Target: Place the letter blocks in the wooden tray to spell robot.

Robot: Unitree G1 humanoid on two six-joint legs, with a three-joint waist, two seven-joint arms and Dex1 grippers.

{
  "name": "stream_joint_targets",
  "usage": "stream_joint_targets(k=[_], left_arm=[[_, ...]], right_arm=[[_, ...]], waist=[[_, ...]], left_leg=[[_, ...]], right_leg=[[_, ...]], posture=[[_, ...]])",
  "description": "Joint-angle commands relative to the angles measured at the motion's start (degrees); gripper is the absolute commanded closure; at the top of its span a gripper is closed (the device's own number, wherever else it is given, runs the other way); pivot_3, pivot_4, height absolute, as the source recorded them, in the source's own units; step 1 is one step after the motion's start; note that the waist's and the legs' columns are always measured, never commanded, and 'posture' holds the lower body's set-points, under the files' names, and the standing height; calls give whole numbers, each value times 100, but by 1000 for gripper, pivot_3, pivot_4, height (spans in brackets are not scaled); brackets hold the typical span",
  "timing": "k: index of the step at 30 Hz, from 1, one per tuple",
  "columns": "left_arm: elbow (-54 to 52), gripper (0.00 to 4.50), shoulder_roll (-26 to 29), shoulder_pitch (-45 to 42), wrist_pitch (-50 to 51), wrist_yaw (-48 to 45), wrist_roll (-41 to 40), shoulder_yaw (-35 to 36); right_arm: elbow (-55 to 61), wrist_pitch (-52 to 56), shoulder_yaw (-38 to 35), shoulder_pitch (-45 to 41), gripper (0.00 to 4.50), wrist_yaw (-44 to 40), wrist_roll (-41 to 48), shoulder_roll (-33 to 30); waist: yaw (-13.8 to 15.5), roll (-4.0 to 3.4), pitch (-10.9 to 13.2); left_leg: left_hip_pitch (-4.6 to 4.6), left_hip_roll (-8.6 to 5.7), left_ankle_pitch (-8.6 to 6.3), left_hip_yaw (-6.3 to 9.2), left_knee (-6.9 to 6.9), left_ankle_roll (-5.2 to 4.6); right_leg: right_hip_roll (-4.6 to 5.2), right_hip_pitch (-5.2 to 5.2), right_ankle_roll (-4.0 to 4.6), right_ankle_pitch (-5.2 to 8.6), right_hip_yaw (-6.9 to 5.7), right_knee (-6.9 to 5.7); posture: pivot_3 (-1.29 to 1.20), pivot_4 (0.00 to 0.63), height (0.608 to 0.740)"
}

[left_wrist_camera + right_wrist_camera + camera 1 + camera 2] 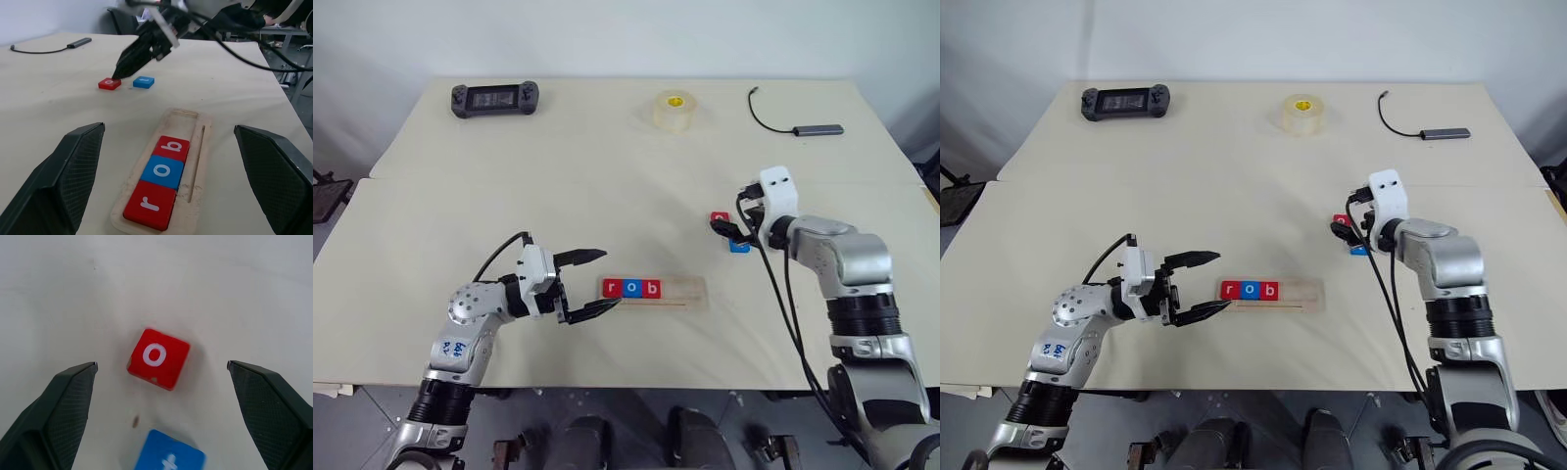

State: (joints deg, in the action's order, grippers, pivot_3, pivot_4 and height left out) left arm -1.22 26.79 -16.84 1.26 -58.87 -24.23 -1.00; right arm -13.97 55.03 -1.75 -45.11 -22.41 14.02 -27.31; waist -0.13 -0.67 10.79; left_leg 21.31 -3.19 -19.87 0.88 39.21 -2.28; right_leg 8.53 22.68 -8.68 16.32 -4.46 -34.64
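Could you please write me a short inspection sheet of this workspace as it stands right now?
Surface: pale table, two tops butted together.
Job's things: wooden tray holds r, o, b tiles; red o tile and blue t tile lie loose, outside the tray.
Clutter: game controller, tape roll.
Grippers: left gripper open at the tray's end; right gripper open over the red o tile.
Cables: dongle with cable.
Surroundings: white wall.
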Motion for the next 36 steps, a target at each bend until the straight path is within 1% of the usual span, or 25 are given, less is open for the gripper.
stream_joint_targets(k=[1,6,7,9,12,16,20,24,28,30,33,36], left_arm=[[-117,0,21,-26,-56,29,8,66],[-170,0,26,38,-70,89,10,93],[-183,0,29,60,-75,98,9,96],[-218,0,27,101,-74,119,6,95],[-243,0,25,125,-72,140,4,90],[-229,0,24,120,-78,139,-8,77],[-132,0,14,82,-114,44,-14,38],[-3,0,-6,-19,-126,-67,-13,2],[267,0,-72,-239,-150,-250,-1,-78],[423,0,-113,-359,-182,-349,9,-117],[638,0,-171,-494,-234,-467,18,-137],[774,0,-199,-583,-253,-576,17,-169]], right_arm=[[-150,-41,-50,-168,53,312,-180,136],[-226,8,-173,-180,53,675,-252,467],[-211,8,-229,-169,225,764,-248,558],[-158,80,-298,-148,662,863,-237,679],[-91,131,-337,-111,1722,943,-258,757],[-37,88,-379,-91,3027,1035,-309,765],[226,138,-334,-227,3039,1018,-309,727],[889,623,-386,-169,3039,893,-198,521],[2280,1559,-586,358,3039,763,42,150],[2993,2022,-740,777,3039,753,127,-25],[3950,2718,-1050,1389,3039,789,219,-113],[4620,3273,-1421,1898,3039,876,199,-2]], waist=[[-2,0,0],[-18,-1,-1],[-19,-1,-1],[-24,-1,-1],[-32,-1,-1],[-60,-1,-2],[-94,-2,-2],[-96,-3,-1],[-24,-3,-1],[32,-3,-1],[40,-3,-1],[30,-3,-1]], left_leg=[[0,-1,0,0,0,0],[-1,1,0,0,0,0],[-2,1,0,-1,1,0],[-5,1,0,-2,1,0],[-6,2,0,-2,1,1],[-6,2,0,-2,1,1],[-6,2,0,-2,1,1],[0,1,0,-2,0,1],[1,0,0,0,-1,1],[3,-2,0,0,-2,0],[6,-4,-1,1,-2,-1],[6,-3,-1,-2,-2,-1]], right_leg=[[0,0,0,0,0,0],[-1,1,0,0,1,-4],[-1,1,0,0,2,-6],[-1,0,0,0,3,-10],[-2,1,0,0,4,-11],[-2,2,1,0,4,-12],[-2,3,1,0,5,-13],[-1,11,1,0,7,-16],[0,12,1,0,5,-15],[0,12,1,0,5,-13],[1,12,1,0,5,-10],[1,12,1,0,7,-10]], posture=[[0,150,740],[0,150,740],[0,150,740],[0,150,740],[0,150,740],[0,150,740],[0,150,740],[0,150,740],[0,150,740],[0,150,740],[0,150,740],[0,150,740]])
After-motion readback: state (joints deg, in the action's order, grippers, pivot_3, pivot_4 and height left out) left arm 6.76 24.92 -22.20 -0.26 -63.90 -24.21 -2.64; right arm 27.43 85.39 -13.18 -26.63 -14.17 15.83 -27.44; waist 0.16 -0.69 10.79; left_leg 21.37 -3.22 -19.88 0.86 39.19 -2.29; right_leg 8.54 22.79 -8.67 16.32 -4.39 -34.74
